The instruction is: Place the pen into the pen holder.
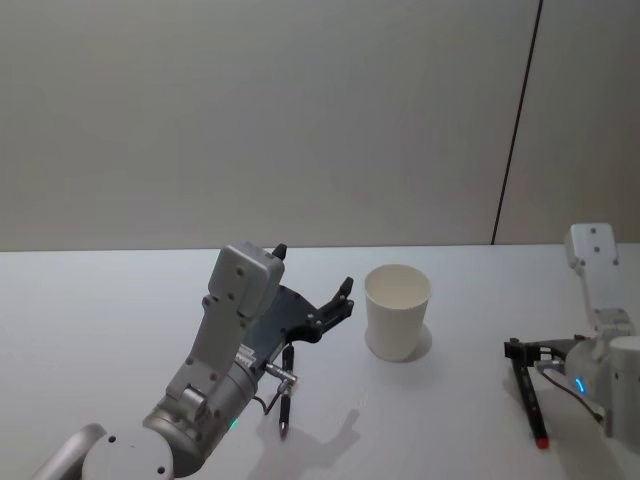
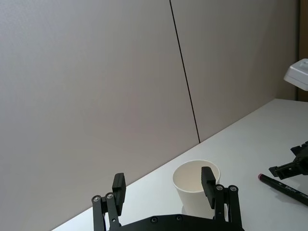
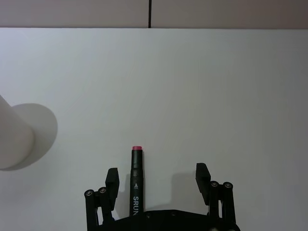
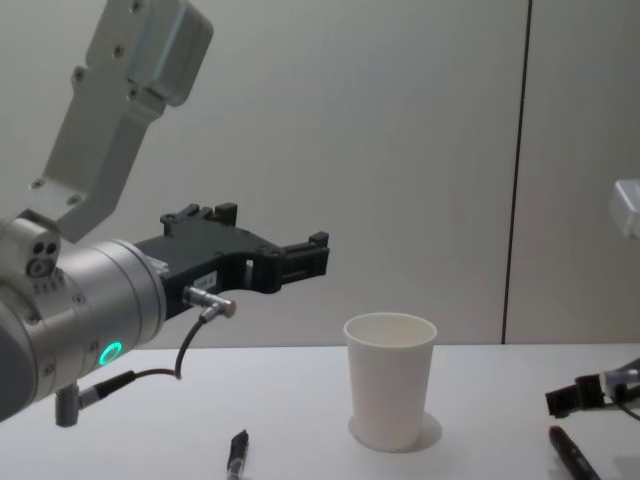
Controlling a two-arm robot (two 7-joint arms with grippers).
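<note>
White tabletop [image 1: 120, 300] | right gripper [image 3: 157, 172] apart over red-tipped pen [image 3: 136, 180], off-centre | centre it before you close | left gripper [image 2: 163, 175] apart, raised near paper cup [image 1: 397, 310]

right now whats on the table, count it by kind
pens: 2, a black pen near the left arm and a red-tipped pen by the right arm
white paper cup: 1
total: 3
</note>
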